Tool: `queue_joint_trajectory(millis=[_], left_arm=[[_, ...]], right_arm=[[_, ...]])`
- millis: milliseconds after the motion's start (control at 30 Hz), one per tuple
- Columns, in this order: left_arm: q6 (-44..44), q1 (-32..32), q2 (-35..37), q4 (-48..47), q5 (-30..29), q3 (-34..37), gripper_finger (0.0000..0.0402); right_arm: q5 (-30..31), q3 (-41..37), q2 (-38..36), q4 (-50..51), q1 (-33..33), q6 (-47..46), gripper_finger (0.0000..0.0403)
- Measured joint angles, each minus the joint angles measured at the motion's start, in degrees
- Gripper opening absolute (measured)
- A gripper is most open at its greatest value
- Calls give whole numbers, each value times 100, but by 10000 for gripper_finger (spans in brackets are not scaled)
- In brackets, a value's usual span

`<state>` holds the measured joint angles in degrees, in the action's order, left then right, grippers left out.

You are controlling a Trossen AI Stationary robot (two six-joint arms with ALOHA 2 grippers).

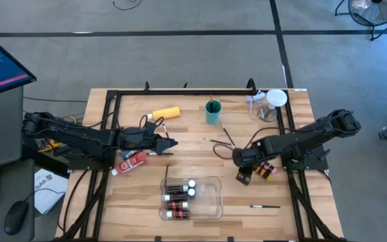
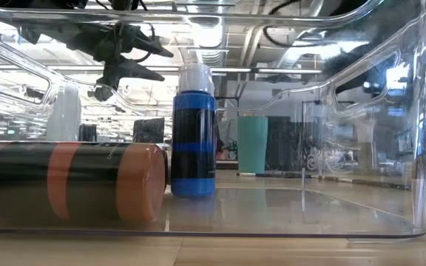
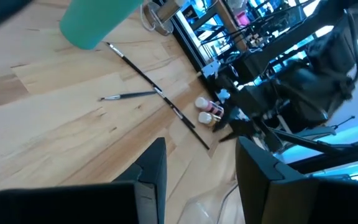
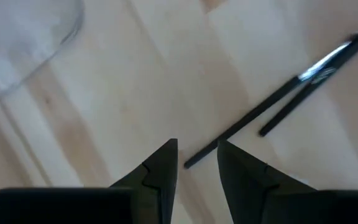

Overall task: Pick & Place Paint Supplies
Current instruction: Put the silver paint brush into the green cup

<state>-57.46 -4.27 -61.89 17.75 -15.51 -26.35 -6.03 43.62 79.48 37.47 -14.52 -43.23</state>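
Right wrist view shows the right gripper [image 4: 196, 163] low over the pale wooden table [image 4: 135, 74], its two dark fingers parted by a narrow gap and holding nothing. One end of a thin dark-handled paint brush [image 4: 272, 99] lies just ahead of the fingertips; the long axis runs diagonally away from them. A second thin brush [image 4: 309, 109] lies alongside it, almost touching.

In the high view, the right gripper [image 1: 242, 158] is the nearer to these brushes [image 1: 222, 138]. The left gripper [image 1: 166, 143] hovers on the far side of them, fingers apart and empty.

The clear rectangular plastic tray [image 1: 215, 202] sits near the front edge and already holds small capped paint bottles [image 1: 179, 195]. Judged from this, the grasp requires closing across the handle.
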Motion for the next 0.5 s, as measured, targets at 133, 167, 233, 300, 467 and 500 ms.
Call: queue_joint_trajectory(millis=[133, 167, 233, 300, 467, 500], left_arm=[[-49, -54, 1, 56, -3, 0, 99], [-49, -76, 0, 69, -2, 0, 99], [-49, -127, 0, 74, -2, 0, 99], [-47, -189, 0, 84, -2, 0, 99], [-39, -340, 0, 84, 0, 0, 99], [-35, -376, 0, 87, 1, 0, 99]], right_arm=[[-2, 0, 0, -114, -387, -307, 108], [0, 0, 0, -149, -471, -387, 108], [9, 0, 0, -233, -640, -540, 108], [9, 0, 0, -298, -805, -680, 108], [187, 0, 0, -380, -1212, -1182, 108], [276, 0, 0, -382, -1287, -1280, 108]])
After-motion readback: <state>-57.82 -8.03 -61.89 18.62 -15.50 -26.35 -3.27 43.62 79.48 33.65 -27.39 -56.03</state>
